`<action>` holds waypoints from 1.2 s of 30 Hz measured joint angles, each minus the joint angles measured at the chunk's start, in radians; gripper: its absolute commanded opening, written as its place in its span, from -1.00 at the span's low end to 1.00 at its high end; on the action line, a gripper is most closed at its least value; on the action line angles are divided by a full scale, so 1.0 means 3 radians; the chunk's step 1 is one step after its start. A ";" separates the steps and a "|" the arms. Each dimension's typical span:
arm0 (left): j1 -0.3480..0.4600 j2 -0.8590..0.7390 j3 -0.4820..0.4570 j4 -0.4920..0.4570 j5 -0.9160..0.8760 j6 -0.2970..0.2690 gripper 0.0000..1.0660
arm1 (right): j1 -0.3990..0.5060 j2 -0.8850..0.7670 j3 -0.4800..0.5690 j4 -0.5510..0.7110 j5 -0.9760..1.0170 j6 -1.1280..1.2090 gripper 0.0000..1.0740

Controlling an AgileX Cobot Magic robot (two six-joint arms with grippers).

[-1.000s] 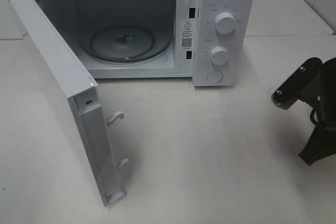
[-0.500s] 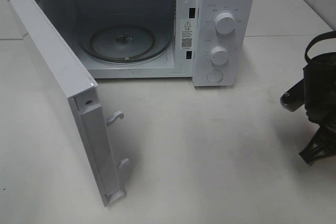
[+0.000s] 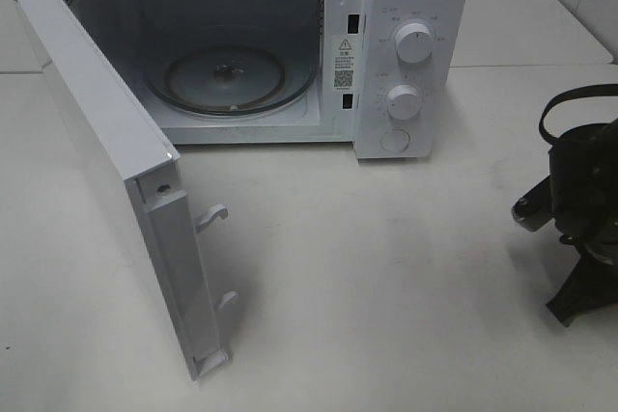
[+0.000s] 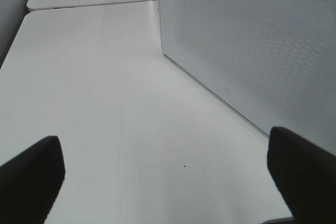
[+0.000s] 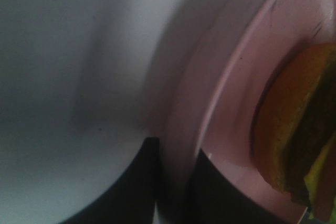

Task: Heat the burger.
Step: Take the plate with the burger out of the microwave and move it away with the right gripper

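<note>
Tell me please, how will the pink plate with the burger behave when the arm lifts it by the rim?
The pink plate looks rigid and glossy, so it may slip in the right tool, which pinches only its rim. The burger sits loose on it, probably off-centre from the grip, so the plate may tilt and the burger slide.

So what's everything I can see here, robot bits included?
white box-shaped microwave oven: one, white, at the back of the table, cavity empty of food
white microwave door: one, white, swung wide open toward the front left
clear round glass turntable: one, clear, on the microwave floor
round white control knobs: two, white, one above the other on the panel, with a round button below
white tabletop: one, white, under everything
round pink plate: one, pink, seen only by the right wrist camera, rim between the right jaws
burger: one, golden-brown bun, on the plate
left gripper: one, black, open above bare table beside the door
right gripper: one, black, shut on the plate rim
</note>
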 measured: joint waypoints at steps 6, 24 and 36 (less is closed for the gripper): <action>0.0000 0.0000 0.0000 0.0000 0.0000 0.0000 0.88 | 0.0000 0.0210 0.0007 -0.0087 -0.0087 0.0143 -0.78; 0.0000 0.0000 0.0000 0.0000 0.0000 0.0000 0.88 | -0.0003 0.0157 0.0010 -0.0103 0.0177 0.0007 0.32; 0.0000 0.0000 0.0000 0.0000 0.0000 0.0000 0.88 | -0.0003 -0.0753 0.0017 0.0443 0.0023 -0.0497 0.35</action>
